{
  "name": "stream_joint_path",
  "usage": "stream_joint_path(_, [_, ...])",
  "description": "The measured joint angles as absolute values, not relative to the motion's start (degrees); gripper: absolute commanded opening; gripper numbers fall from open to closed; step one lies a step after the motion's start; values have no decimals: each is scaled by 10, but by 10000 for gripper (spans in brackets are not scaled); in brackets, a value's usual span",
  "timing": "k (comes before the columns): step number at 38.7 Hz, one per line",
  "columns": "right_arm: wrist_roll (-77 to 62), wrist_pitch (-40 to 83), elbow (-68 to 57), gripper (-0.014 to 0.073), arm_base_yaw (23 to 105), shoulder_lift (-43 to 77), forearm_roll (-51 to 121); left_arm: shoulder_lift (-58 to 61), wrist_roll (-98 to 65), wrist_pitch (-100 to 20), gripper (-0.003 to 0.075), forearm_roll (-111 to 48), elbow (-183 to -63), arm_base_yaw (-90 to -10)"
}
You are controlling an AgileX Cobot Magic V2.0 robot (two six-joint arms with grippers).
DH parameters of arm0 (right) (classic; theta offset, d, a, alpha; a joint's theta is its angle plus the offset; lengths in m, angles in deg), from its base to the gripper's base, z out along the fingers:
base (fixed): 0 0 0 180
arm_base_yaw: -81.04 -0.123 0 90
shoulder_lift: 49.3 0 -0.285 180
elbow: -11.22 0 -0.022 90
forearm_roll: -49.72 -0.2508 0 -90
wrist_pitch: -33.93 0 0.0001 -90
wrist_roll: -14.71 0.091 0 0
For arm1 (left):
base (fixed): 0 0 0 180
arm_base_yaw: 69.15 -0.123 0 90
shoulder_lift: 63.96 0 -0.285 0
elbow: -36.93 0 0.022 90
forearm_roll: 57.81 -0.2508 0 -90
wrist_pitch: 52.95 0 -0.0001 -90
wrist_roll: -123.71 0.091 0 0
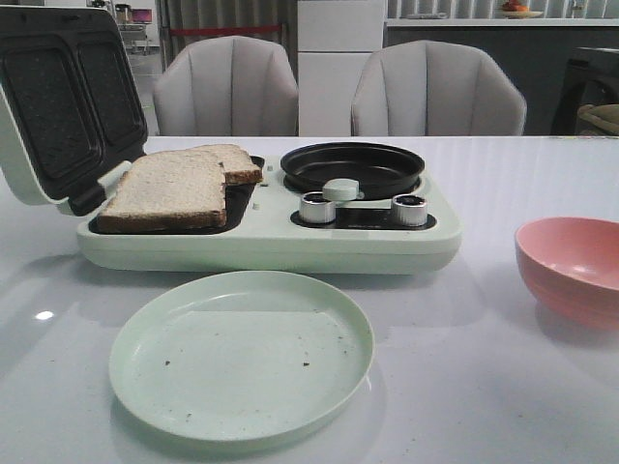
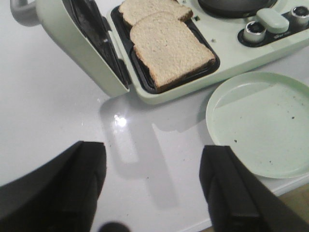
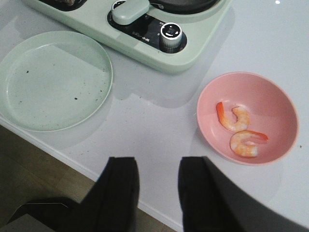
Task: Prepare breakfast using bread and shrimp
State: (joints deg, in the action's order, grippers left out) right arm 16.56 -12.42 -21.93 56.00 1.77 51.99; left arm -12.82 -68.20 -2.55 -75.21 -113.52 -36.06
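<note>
Bread, two pale square slices with dark brown crusts, lies overlapping in the open left tray of a mint-green breakfast maker on the white desk, lid raised, seemingly awaiting toasting. Two orange-pink curved shrimp sit in a pink round bowl to the right, near the appliance's black frying pan, their likely destination. A pale green round plate waits nearest the robot. Both the left gripper and right gripper hover with jaws released, grasping nothing.
</note>
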Motion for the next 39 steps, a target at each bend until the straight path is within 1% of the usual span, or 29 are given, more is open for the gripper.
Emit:
stream_joint_path(6, [166, -124, -219, 341, 560, 18, 520, -39, -682, 36, 476, -752, -1179, -376])
stream_joint_path(11, [166, -123, -220, 341, 560, 18, 520, 52, -681, 51, 476, -751, -1206, -432])
stream_joint_path(17, [166, -123, -220, 341, 560, 18, 520, 128, -647, 47, 476, -722, -1238, -537])
stream_joint_path(26, [166, -123, -220, 341, 560, 18, 520, 189, -471, 9, 476, -526, -1283, -715])
stream_joint_path(28, [166, -123, -220, 341, 560, 18, 520, 206, -439, 5, 473, -480, -1294, -742])
stream_joint_path(32, [166, -123, -220, 341, 560, 18, 520, 247, -380, 4, 431, -405, -1327, -792])
stream_joint_path(35, [166, -123, -220, 341, 560, 18, 520, 283, -355, 1, 378, -367, -1357, -817])
stream_joint_path(39, [166, -123, -220, 341, 560, 18, 520, 325, -345, 0, 295, -348, -1399, -832])
